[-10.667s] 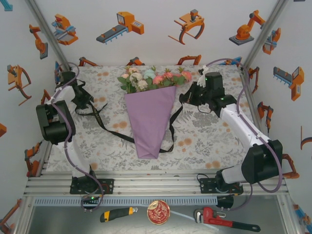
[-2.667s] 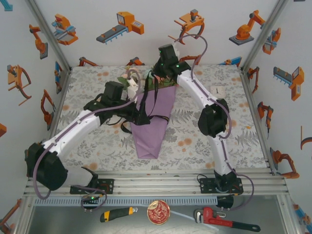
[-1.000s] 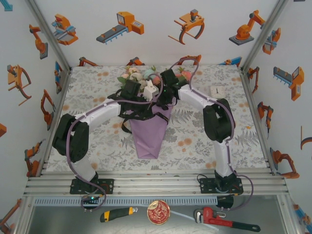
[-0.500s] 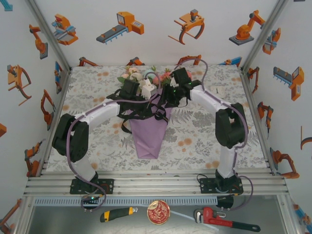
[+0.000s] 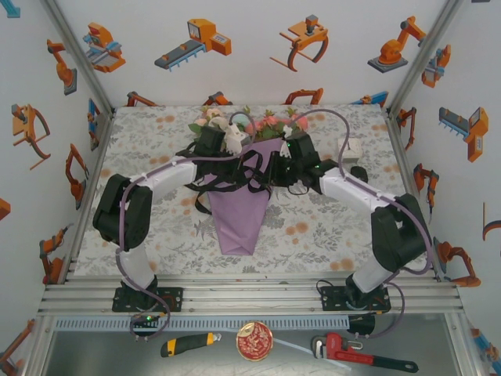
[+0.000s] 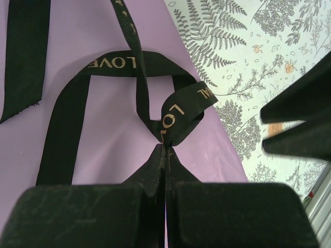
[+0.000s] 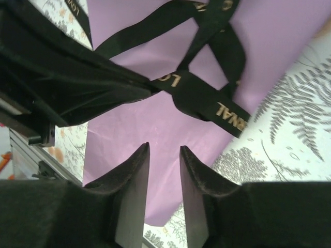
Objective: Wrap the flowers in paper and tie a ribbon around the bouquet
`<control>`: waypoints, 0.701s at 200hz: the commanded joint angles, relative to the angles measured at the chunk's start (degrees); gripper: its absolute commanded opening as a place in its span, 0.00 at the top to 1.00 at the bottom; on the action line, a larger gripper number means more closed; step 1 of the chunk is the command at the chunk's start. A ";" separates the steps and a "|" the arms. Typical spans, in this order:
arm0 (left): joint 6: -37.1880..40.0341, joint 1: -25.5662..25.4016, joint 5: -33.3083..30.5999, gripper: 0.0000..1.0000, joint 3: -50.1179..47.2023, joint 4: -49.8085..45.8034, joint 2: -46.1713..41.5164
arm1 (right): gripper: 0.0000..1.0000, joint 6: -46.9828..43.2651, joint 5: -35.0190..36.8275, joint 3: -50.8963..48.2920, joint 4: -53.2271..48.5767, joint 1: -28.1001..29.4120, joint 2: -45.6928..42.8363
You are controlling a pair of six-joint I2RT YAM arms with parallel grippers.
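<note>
Over floral tablecloth [image 5: 156, 133], left hand [image 6: 164, 152] still pinches ribbon [image 6: 111, 63]; right hand [image 7: 164, 150], seemingly having released it, sits part-spread.

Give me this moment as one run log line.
left gripper: shut on ribbon | right gripper: open, empty, over paper | ribbon: loose knot

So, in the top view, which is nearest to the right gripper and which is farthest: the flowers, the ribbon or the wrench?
From the right gripper:
1. Ribbon, just left of it.
2. Flowers, beyond it, farther back.
3. Wrench, far off, at the near edge, right side.
</note>
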 commanded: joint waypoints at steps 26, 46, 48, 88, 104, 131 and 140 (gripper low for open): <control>-3.38 1.34 0.26 1.00 1.66 1.76 0.70 | 0.60 -4.20 0.07 3.50 11.92 2.77 8.34; -3.56 1.75 0.26 1.00 1.76 1.54 0.83 | 0.60 -4.02 0.44 4.29 13.76 2.83 11.12; -3.56 1.82 0.30 1.00 1.76 1.61 0.83 | 0.59 -4.14 0.70 4.28 13.80 2.85 11.34; -3.94 2.75 1.12 1.00 2.08 1.36 0.86 | 0.54 -7.78 3.62 3.76 16.37 2.93 14.47; -3.84 2.92 1.39 1.00 2.50 0.96 1.17 | 0.53 -8.91 4.33 4.15 16.59 2.88 15.58; -4.17 3.05 1.45 1.00 2.80 0.88 1.44 | 0.56 -9.60 3.19 5.15 16.01 3.16 18.02; -4.39 3.11 1.40 1.00 3.01 0.86 1.53 | 0.58 -9.55 3.04 5.13 16.08 3.42 18.55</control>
